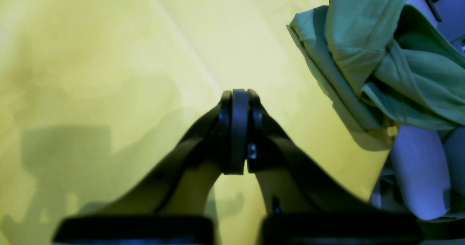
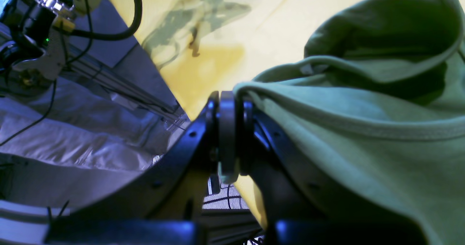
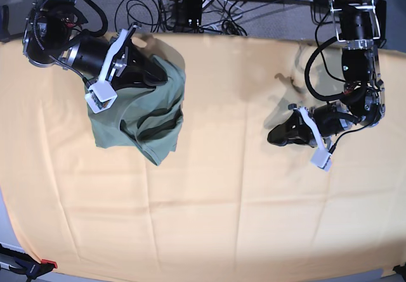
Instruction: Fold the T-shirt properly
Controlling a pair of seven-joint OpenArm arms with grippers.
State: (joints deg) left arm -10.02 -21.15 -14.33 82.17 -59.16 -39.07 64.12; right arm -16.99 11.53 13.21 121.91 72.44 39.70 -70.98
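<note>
Shirt update: the T-shirt (image 3: 143, 114) is bunched up in a crumpled heap near the far left corner of the yellow-orange cloth (image 3: 216, 218) that covers the whole table, well apart from my left side. My right gripper (image 2: 229, 132) has its jaws pinched together on a fold of the green fabric, and in the right wrist view the cloth drapes over one finger and off to the side, with a hem seam running across it. My left gripper (image 1: 239, 129) is closed tight on nothing, pads pressed together, hovering over bare cloth toward the right edge. From the left wrist view the shirt only shows up at the upper right corner as a wrinkled lump.
</note>
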